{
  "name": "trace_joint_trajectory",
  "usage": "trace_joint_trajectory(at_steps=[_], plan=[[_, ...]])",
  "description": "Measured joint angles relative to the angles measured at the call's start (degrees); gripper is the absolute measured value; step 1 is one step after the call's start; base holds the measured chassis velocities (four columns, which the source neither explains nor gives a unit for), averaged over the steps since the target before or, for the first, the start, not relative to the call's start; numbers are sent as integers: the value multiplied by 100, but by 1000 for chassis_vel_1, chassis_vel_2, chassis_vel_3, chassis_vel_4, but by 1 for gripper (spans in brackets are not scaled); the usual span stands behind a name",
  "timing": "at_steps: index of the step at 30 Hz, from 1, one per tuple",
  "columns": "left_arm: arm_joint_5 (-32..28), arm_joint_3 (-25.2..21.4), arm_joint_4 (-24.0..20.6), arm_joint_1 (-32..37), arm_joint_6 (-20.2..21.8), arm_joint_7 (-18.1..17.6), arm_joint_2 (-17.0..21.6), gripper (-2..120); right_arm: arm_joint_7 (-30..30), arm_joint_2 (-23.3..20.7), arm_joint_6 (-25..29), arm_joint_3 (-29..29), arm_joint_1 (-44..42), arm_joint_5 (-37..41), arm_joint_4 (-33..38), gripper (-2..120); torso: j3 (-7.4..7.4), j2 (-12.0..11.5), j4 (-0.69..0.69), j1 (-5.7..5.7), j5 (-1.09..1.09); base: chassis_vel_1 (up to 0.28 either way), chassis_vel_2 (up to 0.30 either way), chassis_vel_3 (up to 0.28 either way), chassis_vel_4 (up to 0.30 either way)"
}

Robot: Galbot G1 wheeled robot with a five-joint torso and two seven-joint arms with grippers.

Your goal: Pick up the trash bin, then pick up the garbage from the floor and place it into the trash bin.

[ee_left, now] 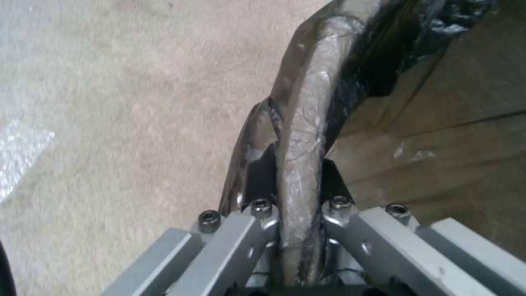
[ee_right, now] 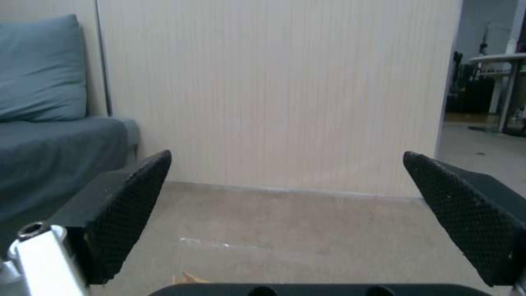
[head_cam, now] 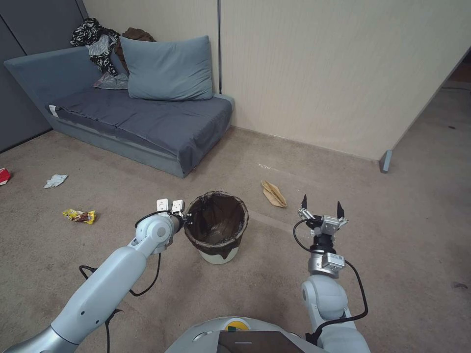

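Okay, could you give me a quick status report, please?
Left gripper shut on trash bin rim. Right gripper open, empty, raised. Brown paper bag on floor ahead. Nothing blocking.

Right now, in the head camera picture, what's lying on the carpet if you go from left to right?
Red wrapper → crumpled white tissue → yellow-brown snack wrapper → round white bag-lined trash bin, gripped by the left end effector → flat brown paper bag.
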Motion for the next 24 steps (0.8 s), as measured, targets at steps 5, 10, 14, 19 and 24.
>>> trace_joint_trajectory(at_steps=[5,10,14,19,24], plan=[[785,-21,-309,174,-288,534,57,0,28,-42,-4,14,54,63,-17,100,2,-1,-2,0,-5,0,0,0,0],[1318,-303,-817,539,-625,818,89,0,48,-88,-3,65,100,131,-29,100,1,-1,-1,0,-2,0,0,0,0],[1897,-668,-1133,893,-942,1026,-27,0,49,-110,-9,109,113,181,-29,100,0,-1,-1,0,-1,0,0,0,0],[2155,-1117,-1461,1279,-1117,1066,-247,0,49,-123,-64,136,128,208,-23,100,0,-1,0,0,-1,0,0,0,0],[2467,-1473,-1798,1818,-1357,1087,-445,0,69,-140,-136,152,162,212,-20,100,0,-1,-1,0,1,0,0,0,0]])
